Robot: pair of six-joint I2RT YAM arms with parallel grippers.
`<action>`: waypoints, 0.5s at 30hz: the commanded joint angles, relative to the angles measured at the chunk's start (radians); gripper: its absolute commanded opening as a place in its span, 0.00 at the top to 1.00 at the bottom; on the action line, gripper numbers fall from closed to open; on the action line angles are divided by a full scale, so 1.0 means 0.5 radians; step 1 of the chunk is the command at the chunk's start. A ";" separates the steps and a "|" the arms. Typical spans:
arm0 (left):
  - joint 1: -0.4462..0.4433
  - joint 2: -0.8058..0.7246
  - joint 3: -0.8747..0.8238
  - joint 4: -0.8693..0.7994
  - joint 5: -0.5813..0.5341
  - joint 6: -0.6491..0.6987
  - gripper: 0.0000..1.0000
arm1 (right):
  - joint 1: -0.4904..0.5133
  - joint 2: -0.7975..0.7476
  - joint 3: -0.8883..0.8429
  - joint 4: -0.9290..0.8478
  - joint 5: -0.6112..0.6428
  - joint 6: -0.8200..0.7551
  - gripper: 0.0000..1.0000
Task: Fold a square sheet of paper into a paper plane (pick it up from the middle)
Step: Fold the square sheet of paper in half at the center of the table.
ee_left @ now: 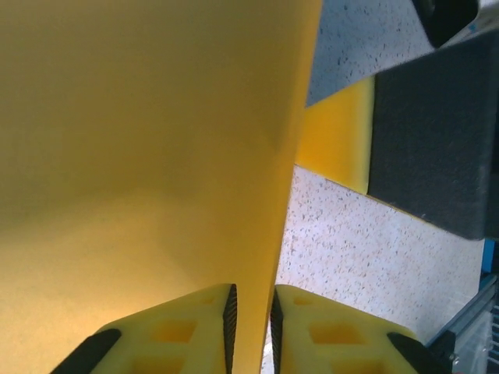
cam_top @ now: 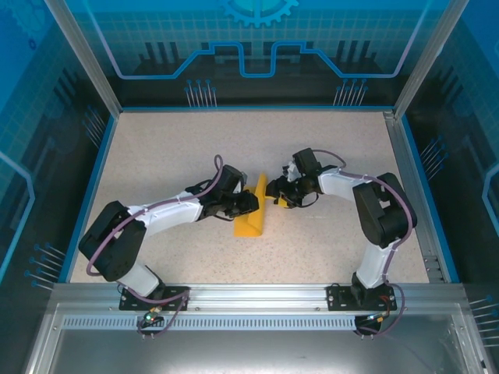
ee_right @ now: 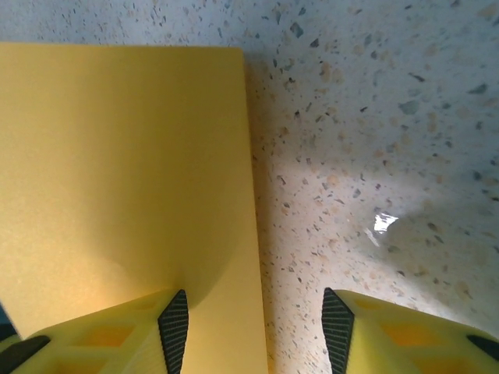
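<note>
The square sheet of paper (cam_top: pixel 251 223) is orange-yellow and folded into a narrow strip in the middle of the table, with one part standing up. From the left, my left gripper (cam_top: pixel 249 202) reaches it. In the left wrist view the raised paper (ee_left: pixel 140 156) runs between the fingers of the left gripper (ee_left: pixel 251 304), which stand slightly apart. My right gripper (cam_top: pixel 274 196) comes in from the right. In the right wrist view the right gripper (ee_right: pixel 256 315) is half open and low over the table, astride the flat paper's (ee_right: pixel 117 156) right edge.
The speckled beige table (cam_top: pixel 327 156) has a blue rim and metal posts at its corners. An aluminium rail (cam_top: pixel 257 292) runs along the near edge by the arm bases. The two arms nearly meet over the paper.
</note>
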 commanded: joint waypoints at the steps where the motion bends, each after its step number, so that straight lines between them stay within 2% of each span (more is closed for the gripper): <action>1: 0.058 -0.023 -0.035 0.088 0.106 -0.041 0.73 | 0.055 0.077 0.068 0.006 -0.133 -0.061 0.49; 8: 0.185 0.070 0.031 0.164 0.309 -0.062 0.62 | 0.073 0.134 0.136 -0.054 -0.166 -0.111 0.50; 15: 0.274 0.091 0.041 0.100 0.359 -0.046 0.64 | 0.070 0.159 0.160 -0.087 -0.145 -0.109 0.50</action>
